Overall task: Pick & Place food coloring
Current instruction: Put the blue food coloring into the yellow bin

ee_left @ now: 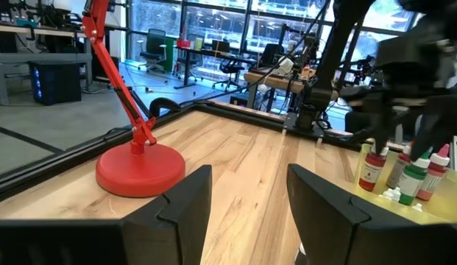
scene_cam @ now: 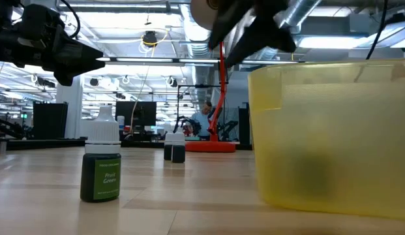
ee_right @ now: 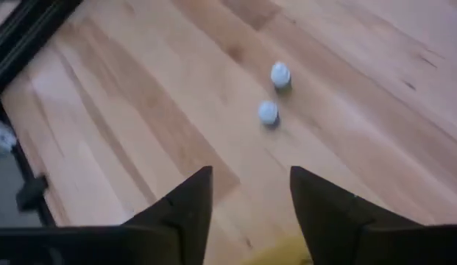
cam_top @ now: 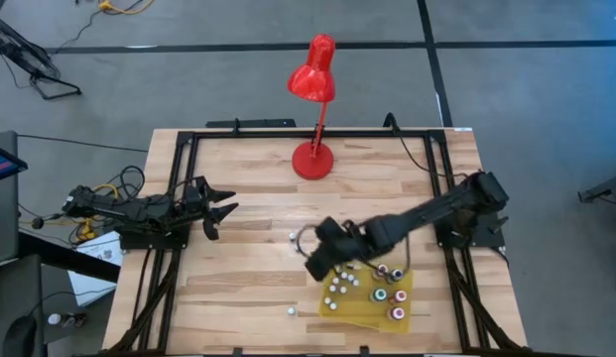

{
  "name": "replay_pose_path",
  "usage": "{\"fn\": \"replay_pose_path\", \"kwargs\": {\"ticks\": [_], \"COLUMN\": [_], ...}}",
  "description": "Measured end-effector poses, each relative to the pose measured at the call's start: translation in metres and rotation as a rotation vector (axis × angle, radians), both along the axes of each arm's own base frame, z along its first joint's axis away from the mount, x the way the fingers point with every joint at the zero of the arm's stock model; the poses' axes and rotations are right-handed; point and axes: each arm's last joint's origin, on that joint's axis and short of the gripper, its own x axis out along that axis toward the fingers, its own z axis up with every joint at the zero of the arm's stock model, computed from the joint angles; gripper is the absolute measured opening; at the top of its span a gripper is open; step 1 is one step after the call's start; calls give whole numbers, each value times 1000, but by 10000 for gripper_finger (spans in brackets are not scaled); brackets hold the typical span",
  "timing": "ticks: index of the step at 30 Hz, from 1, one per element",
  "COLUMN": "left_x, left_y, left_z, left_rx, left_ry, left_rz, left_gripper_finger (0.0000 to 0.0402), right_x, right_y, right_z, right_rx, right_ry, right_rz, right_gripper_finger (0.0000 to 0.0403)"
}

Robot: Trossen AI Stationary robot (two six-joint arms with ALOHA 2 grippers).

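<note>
Several food coloring bottles stand upright in a yellow tray at the near right; the left wrist view shows red and green ones. A green bottle stands alone on the wood near the front edge. Two more bottles stand close together farther back. My right gripper hangs open and empty above the tray's left far corner, slanting down. My left gripper waits open at the table's left, pointing level.
A red desk lamp stands on its round base at the far middle, with its head beyond the far edge. A black frame runs along the table's edges. Bare wood lies between the two arms.
</note>
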Motion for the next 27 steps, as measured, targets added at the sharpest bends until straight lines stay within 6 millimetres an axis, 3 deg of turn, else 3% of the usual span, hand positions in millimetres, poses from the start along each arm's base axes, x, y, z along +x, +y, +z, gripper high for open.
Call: {"fn": "replay_pose_path", "kwargs": {"ticks": [6,10,19,27], "left_x": [0,0,0,0], "left_y": [0,0,0,0], "left_z": [0,0,0,0], "left_rx": [0,0,0,0], "left_ry": [0,0,0,0], "left_rz": [0,0,0,0], "left_gripper_finger": [169,169,169,169], "right_x": [35,48,70,76], "right_y": [-34,-48,-53,-51], "right_z": [-35,-60,-83,-87], "right_rx": [120,169,130,115], "right_ry": [24,89,137,141], "right_rz": [-28,-35,-10,14], "right_gripper_finger": [233,257,260,260]}}
